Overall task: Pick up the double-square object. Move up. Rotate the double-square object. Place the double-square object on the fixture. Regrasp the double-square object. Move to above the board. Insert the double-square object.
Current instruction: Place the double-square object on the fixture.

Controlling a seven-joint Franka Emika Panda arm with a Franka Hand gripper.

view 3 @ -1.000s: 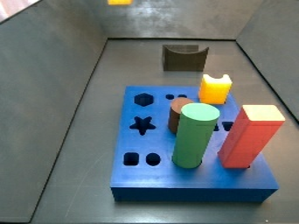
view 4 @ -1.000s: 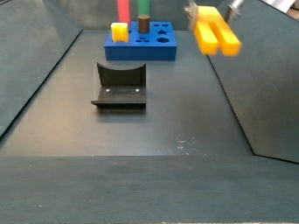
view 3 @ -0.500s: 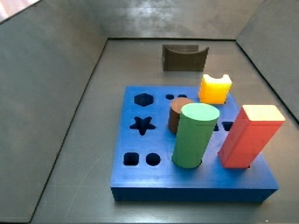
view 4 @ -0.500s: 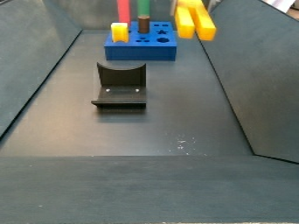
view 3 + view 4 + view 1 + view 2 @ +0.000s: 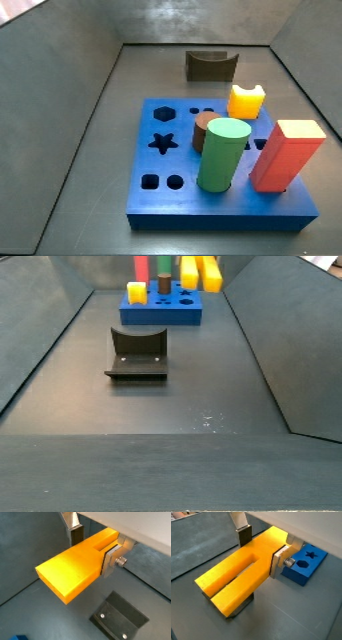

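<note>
Clamped in the hand (image 5: pixel 261 547), the double-square object (image 5: pixel 238 574) hangs in the air, its long axis jutting sideways from the fingers (image 5: pixel 278 559), with the board (image 5: pixel 306 563) just beyond.

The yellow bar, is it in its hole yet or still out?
Out. The gripper holds the double-square object in the air, clear of the board.

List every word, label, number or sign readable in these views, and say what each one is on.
None: no view shows any writing.
The bar, held in the gripper above the floor, is plain yellow-orange.
The board bears only shaped holes, no print.
The fixture and the pieces standing in the board are unmarked.
</note>
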